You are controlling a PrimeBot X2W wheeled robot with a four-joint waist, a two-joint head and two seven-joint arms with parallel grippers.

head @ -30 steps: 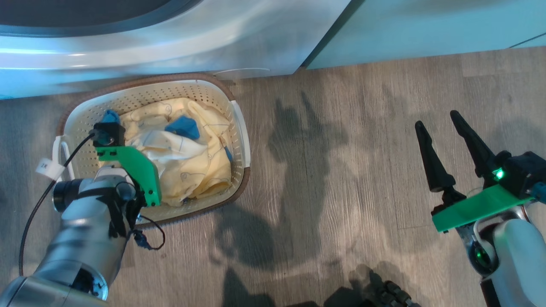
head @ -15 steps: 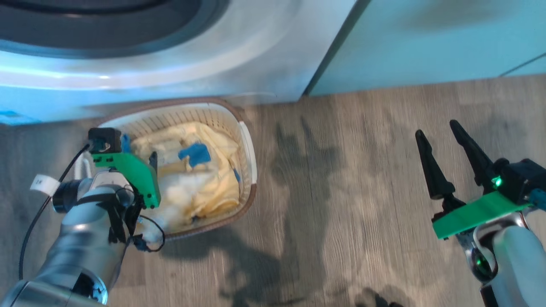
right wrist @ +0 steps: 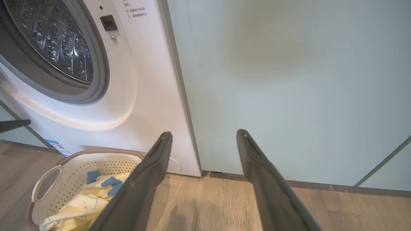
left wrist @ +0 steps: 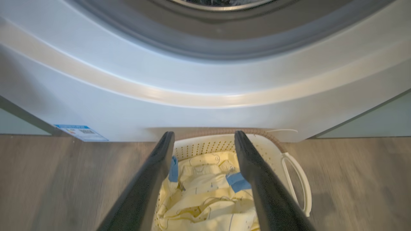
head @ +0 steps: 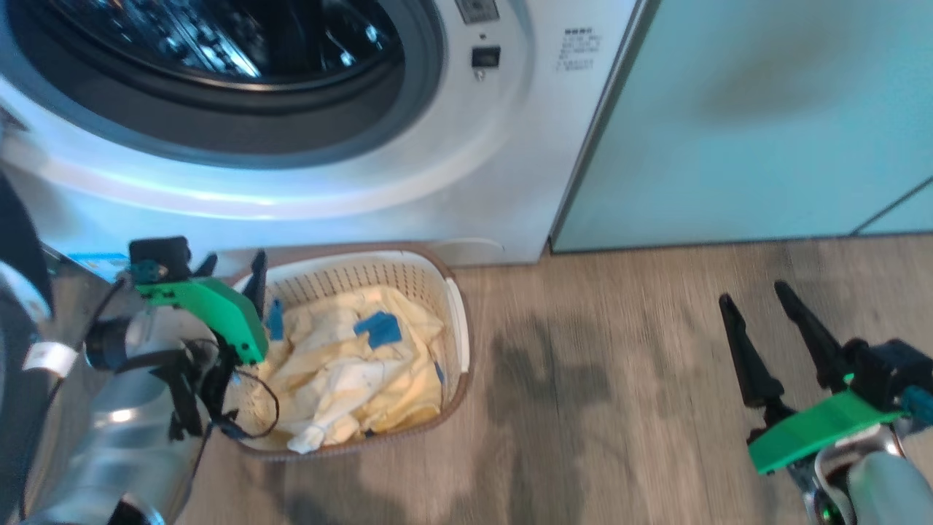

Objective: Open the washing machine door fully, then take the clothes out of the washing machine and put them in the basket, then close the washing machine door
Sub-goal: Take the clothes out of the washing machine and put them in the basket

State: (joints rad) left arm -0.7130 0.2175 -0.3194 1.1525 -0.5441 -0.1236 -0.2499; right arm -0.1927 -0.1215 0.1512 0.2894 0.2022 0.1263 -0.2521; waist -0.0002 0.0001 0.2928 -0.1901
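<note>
Grey wood-plank floor (head: 619, 364); washing machine (head: 474, 168) fills the upper left of the head view, pale green cabinet (head: 765, 124) at upper right.

Left gripper (head: 232, 264): jaws spread wide, nothing between them. It hangs over the left rim of the basket (head: 364, 273), at the lower left of the head view. In the left wrist view the left gripper (left wrist: 204, 134) has its two fingers framing the basket (left wrist: 205, 146) from above, clear of the fabric.

Basket contents: the clothes (head: 350, 364), a crumpled pale yellow heap with white parts and blue patches. They cover the floor of the basket and lie below its rim. Same heap in the left wrist view (left wrist: 205, 199), one blue patch beside each finger.

Basket stands on the floor just in front of the machine's base, its brown rim near the white panel. Blue label sticker (left wrist: 80, 132) sits low on the machine, left of the basket.

Drum (head: 219, 36): mouth uncovered, steel wall visible inside the grey seal (head: 415, 73); contents cannot be made out.

Right gripper (head: 752, 293): also released, empty, at the lower right over bare floor, well apart from the basket. In the right wrist view its fingers (right wrist: 147, 173) point at the cabinet (right wrist: 289, 80); basket (right wrist: 106, 163) and clothes (right wrist: 80, 205) lie at lower left.
</note>
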